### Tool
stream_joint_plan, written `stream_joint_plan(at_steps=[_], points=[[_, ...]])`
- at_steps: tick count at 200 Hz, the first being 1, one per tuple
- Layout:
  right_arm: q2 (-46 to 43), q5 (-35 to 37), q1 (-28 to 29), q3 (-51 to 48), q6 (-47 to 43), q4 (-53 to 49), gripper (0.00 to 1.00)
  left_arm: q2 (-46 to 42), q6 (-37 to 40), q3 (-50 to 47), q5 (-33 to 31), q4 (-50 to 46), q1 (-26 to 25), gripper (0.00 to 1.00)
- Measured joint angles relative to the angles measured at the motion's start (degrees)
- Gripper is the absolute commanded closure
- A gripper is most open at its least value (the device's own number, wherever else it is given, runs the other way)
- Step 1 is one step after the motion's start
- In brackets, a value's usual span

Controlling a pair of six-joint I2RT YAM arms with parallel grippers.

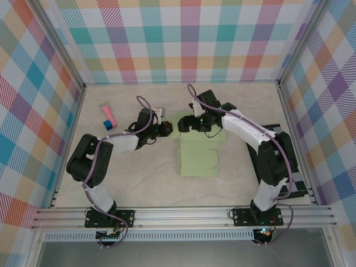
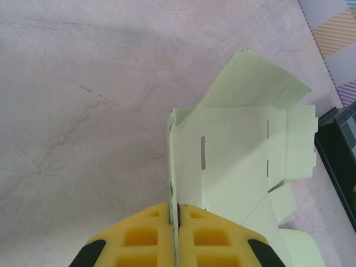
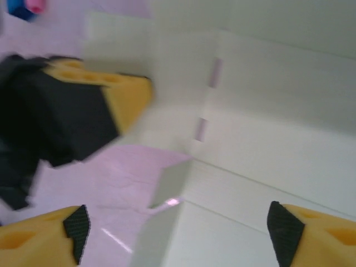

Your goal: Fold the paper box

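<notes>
Pale-green thin card, the tabbed paper box [image 1: 197, 156], lay mostly flat on the marbled surface [image 1: 128, 183] between the arms. The left gripper [image 2: 174, 210] pinched its upturned side edge, and the right gripper [image 3: 178, 228] hung spread just above it.

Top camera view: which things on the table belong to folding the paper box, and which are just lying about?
For the job: paper box, pale green card, one flap raised.
Lying about: pink-and-blue stick; dark board on the right.
</notes>
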Motion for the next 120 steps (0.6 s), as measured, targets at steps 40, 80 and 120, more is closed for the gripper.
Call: stream_joint_plan(at_steps=[40, 80, 120], points=[[4.2, 1.1, 2.4, 2.5, -0.3, -2.6, 0.00, 0.2, 0.0, 1.1, 0.0, 0.0, 0.0, 1.00], [8.7, 7.0, 3.4, 2.5, 0.0, -7.4, 0.02, 0.7, 0.0, 1.5, 0.0, 0.0, 0.0, 1.00], [9.3, 11.1, 2.4, 2.5, 1.0, -9.9, 0.05, 1.0, 0.0, 1.5, 0.0, 0.1, 0.0, 1.00]])
